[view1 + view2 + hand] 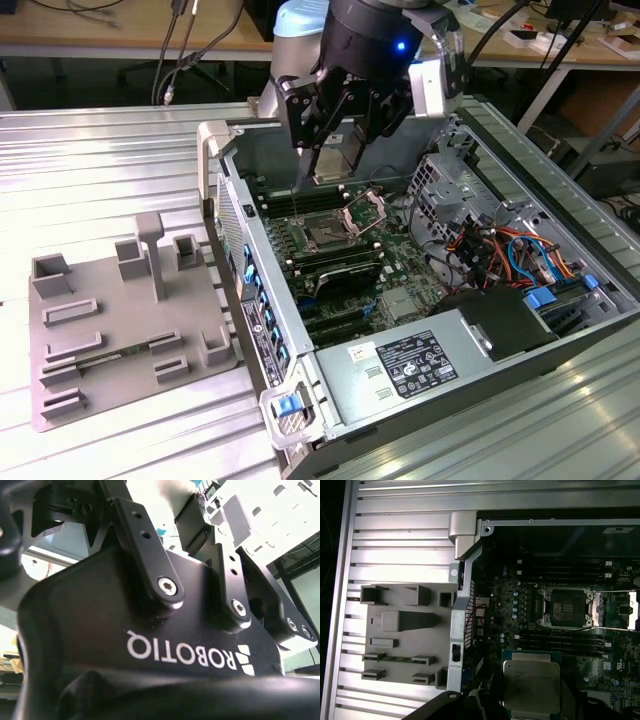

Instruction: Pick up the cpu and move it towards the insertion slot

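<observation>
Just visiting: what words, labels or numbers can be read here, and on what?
Gripper's black housing, second wrist view: white maker's logo, a brand name, left unquoted.
Power supply label, exterior view: print too small.
Small sticker beside it: unreadable.
cpu lid, first wrist view: any markings blurred.

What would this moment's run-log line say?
gripper: shut on cpu | cpu: held clear above the board | insertion slot: bracket open, empty, not reached

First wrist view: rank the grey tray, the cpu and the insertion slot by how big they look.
Largest: tray, clearly.
Then: cpu and slot look about alike. The cpu hangs nearer the camera than the slot, so I won't rank those two.
</observation>
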